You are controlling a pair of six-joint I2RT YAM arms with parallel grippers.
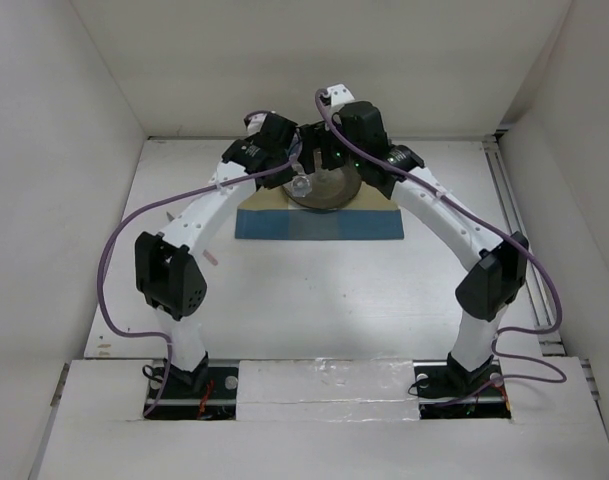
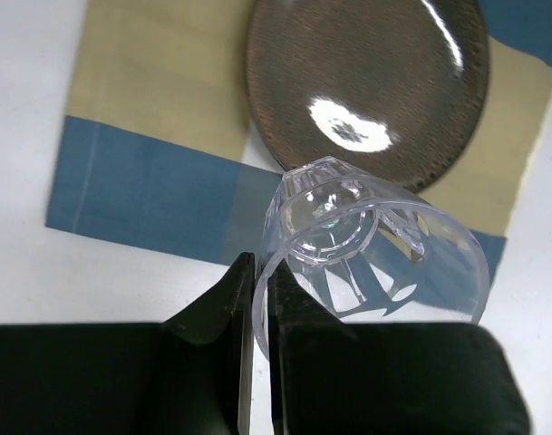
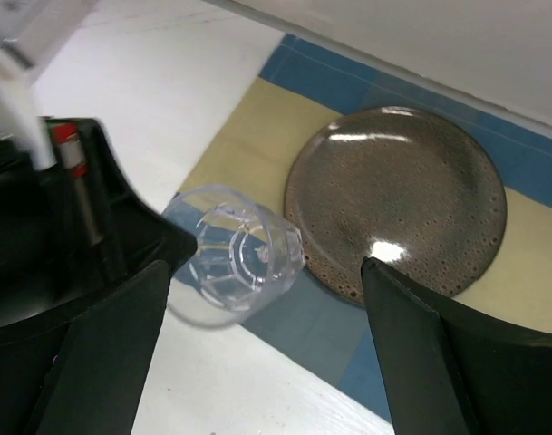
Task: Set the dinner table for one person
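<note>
Desk [image 1: 314, 300]: spans the whole floor; setting built at 12 o'clock.
Placemat [image 1: 274, 228]: marks the single place.
Plate [image 3: 398, 199]: centred on placemat.
Glass [image 2: 366, 245]: tilted, at plate's 9 o'clock, probably mid-carry.
Left fingers [image 2: 260, 276]: pinched on glass rim.
Right fingers [image 3: 265, 265]: spread wide, empty.

Glass [image 2: 366, 245] at the left gripper [image 2: 260, 272] tips was clear and colourless, with ribbed facets. Plate [image 2: 366, 82] just past those tips was dark brown, finely speckled, with glossy white glints. Placemat [image 2: 140, 195] below the gripper had a tan middle and blue end bands, with one paler blue patch. Dinner table [image 1: 314, 290] was plain matte white. Left gripper fingers were black, right gripper [image 3: 262, 267] the same. Arm links [image 1: 209, 215] were white, cables [image 1: 103, 295] purple.
</note>
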